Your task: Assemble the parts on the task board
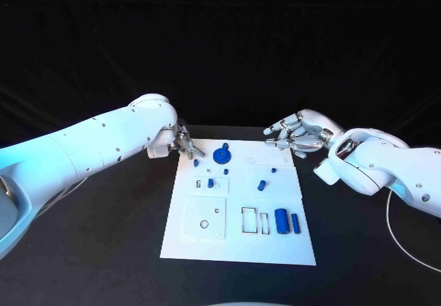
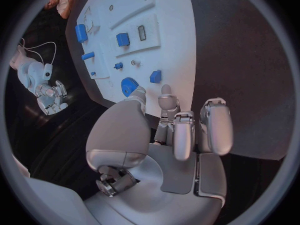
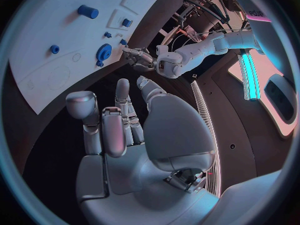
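Left hand [image 1: 184, 144]: we see it at the task board's far left corner, fingers apart, holding nothing.
Task board [image 1: 188, 245]: white plate, mid-table.
Blue gear [image 1: 222, 155]: we find it on the board near its far edge, just beside the left hand.
Blue cylinder [image 1: 281, 221]: on the board's near right part.
Right hand [image 1: 299, 133]: at the board's far right corner, fingers loosely curled and apart, empty.

A black table [image 1: 101, 255] is filling the lower half of the head view, running out to the left and right edges. A thin white cable [image 1: 397, 236] is lying on it at the lower right. A black backdrop [image 1: 220, 51] is covering the upper part of the frame.
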`<action>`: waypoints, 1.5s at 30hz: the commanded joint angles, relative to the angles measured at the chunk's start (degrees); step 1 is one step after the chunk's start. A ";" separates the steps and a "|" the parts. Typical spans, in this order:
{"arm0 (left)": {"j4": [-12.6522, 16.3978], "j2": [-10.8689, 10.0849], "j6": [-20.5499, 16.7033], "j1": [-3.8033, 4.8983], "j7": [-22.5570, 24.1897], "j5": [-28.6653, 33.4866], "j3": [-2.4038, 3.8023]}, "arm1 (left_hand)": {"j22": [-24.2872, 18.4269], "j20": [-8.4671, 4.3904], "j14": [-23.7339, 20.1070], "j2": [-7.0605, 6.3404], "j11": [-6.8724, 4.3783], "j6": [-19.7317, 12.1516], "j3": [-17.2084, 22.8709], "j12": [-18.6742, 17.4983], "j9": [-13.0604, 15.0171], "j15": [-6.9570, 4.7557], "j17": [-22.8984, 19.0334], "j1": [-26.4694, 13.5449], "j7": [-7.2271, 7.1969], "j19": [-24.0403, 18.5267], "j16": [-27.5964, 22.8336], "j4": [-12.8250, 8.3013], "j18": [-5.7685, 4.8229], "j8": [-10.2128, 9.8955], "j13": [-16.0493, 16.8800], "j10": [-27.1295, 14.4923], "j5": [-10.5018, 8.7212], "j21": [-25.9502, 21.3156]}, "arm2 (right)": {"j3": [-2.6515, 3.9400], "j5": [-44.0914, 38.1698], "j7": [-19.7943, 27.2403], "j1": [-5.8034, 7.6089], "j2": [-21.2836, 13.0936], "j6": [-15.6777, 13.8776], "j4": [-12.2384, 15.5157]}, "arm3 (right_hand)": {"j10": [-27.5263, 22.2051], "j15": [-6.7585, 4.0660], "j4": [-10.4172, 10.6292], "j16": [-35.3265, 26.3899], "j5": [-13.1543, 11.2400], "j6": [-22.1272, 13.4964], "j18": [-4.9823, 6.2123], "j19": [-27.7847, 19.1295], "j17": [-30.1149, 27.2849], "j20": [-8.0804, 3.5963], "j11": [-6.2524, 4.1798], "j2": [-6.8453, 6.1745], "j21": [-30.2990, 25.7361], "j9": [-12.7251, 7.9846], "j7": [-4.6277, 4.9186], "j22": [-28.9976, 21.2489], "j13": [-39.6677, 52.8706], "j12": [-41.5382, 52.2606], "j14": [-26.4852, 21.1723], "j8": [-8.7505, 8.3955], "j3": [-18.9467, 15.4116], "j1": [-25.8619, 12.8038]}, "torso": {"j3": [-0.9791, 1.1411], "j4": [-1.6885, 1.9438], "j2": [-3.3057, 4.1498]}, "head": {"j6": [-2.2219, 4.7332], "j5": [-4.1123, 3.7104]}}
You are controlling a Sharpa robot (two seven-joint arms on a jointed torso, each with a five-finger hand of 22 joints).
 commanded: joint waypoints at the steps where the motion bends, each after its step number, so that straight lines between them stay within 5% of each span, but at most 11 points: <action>1: -0.01 0.25 3.57 -0.05 1.13 0.00 0.00 | 1.82 -0.11 5.93 0.64 -0.06 0.64 -0.54 0.57 -0.10 -0.35 15.08 -0.08 -0.16 0.49 0.14 0.03 0.11 0.45 0.26 0.71 0.16 0.31 | 0.01 0.02 0.55 -0.05 0.09 0.65 0.00 | -0.06 -0.03 0.45 -0.15 0.36 0.45 0.89 -0.43 -0.04 0.15 -0.26 0.01 -0.19 -0.01 -0.02 -0.07 -0.06 -0.22 2.44 0.25 0.02 -0.40 | 0.05 -0.02 -0.03 | -0.08 0.08; 13: 0.21 0.31 6.05 -0.13 0.37 0.38 -0.05 | 2.69 -0.60 5.93 1.90 -0.69 1.99 -0.90 1.39 0.25 -0.88 15.08 1.85 -0.88 0.93 0.14 -0.44 -0.07 1.51 0.93 1.53 0.26 0.90 | 0.01 0.02 0.50 -0.05 0.07 0.73 0.00 | -0.06 -0.03 0.45 -0.15 0.36 0.45 0.89 -0.43 -0.04 0.15 -0.26 0.01 -0.19 -0.01 -0.02 -0.07 -0.06 -0.22 2.44 0.25 0.02 -0.40 | -0.01 0.04 -0.03 | -0.15 0.08; 45: -0.45 0.99 4.28 -0.60 -0.06 0.40 -0.08 | 2.89 -0.93 5.93 3.55 -0.99 1.95 -0.11 1.45 0.85 -1.17 15.08 4.85 -1.19 0.99 0.14 -0.95 -0.10 2.30 0.87 1.73 0.09 0.92 | 0.01 0.13 0.66 -0.05 0.15 0.84 -0.02 | -0.07 -0.04 0.48 -0.22 0.52 0.45 0.91 -0.44 -0.13 0.14 -0.28 0.10 -0.25 -0.01 -0.03 -0.15 -0.08 -0.22 2.42 0.25 0.04 -0.30 | 0.03 0.03 -0.03 | -0.45 -0.14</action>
